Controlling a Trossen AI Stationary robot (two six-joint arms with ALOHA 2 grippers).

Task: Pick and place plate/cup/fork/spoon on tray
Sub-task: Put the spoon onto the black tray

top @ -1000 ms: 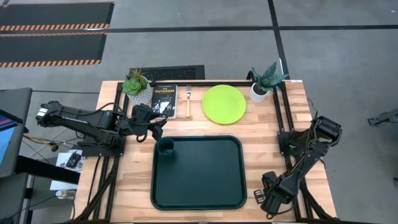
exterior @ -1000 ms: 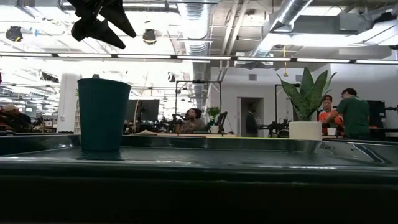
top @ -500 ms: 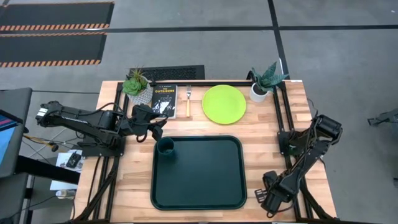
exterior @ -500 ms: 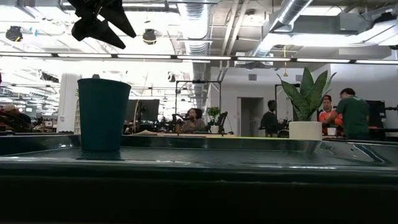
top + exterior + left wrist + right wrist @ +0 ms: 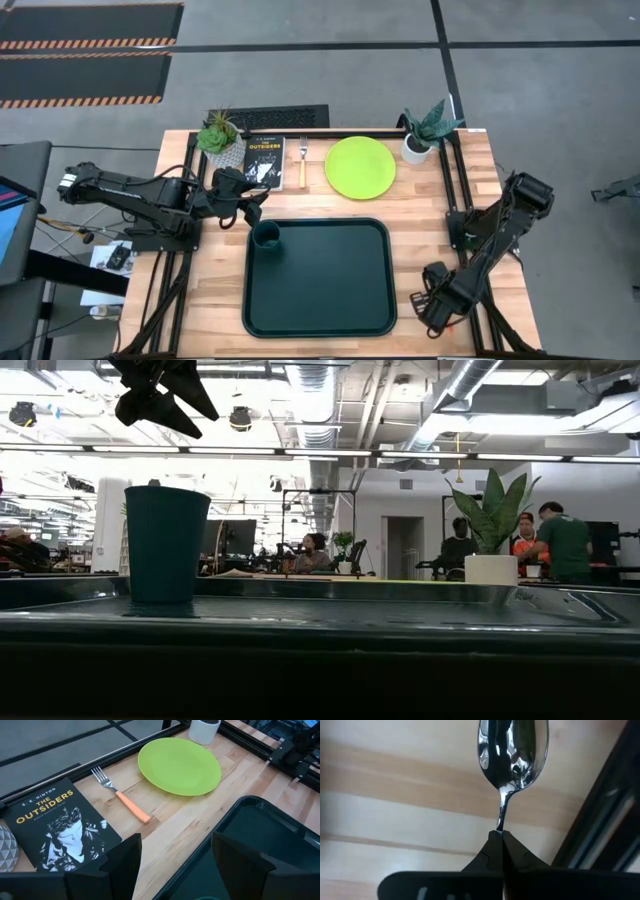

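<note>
Our right gripper [image 5: 501, 836] is pinched on the spoon [image 5: 512, 750] near the table's front right edge, beside the tray [image 5: 385, 300]. We should lift straight up, keeping the thin neck from slipping. Our left gripper [image 5: 175, 855] hangs open above the cup [image 5: 266, 236] in the tray's corner.

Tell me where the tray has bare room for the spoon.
The tray is bare everywhere except its back-left corner, where the cup stands. The right gripper, shut on the spoon, sits off the tray's front-right corner. The back strip is crowded: book, fork, plate.
</note>
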